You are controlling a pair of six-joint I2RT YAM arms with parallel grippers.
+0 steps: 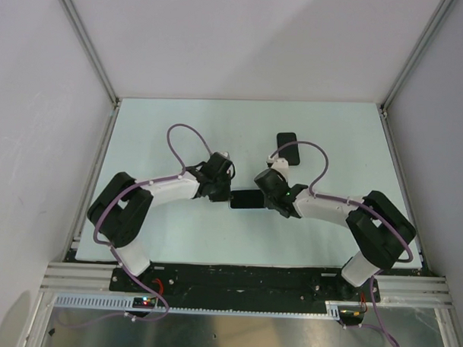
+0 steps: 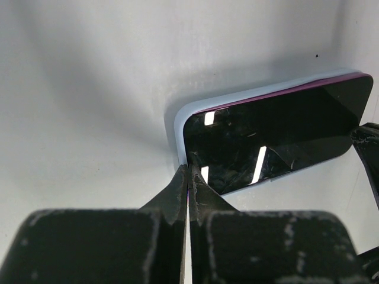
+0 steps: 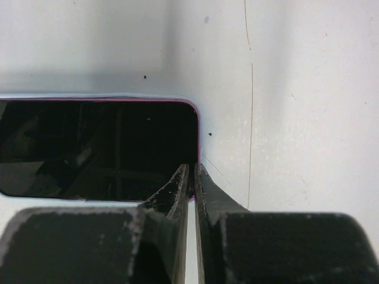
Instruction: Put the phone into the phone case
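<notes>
Both claws, left (image 2: 188, 177) and right (image 3: 190, 177), are pinched closed at the phone's (image 2: 272, 136) corners. A dark slab (image 1: 287, 139) lies at one o'clock.

The table (image 1: 180, 126) is viewed from high above and behind the arm bases by the top external camera. The wrist cameras are set close behind the left gripper (image 2: 188, 176) and right gripper (image 3: 190, 176), aimed along them at short range. The phone (image 1: 246, 199) is shared by all three views.
</notes>
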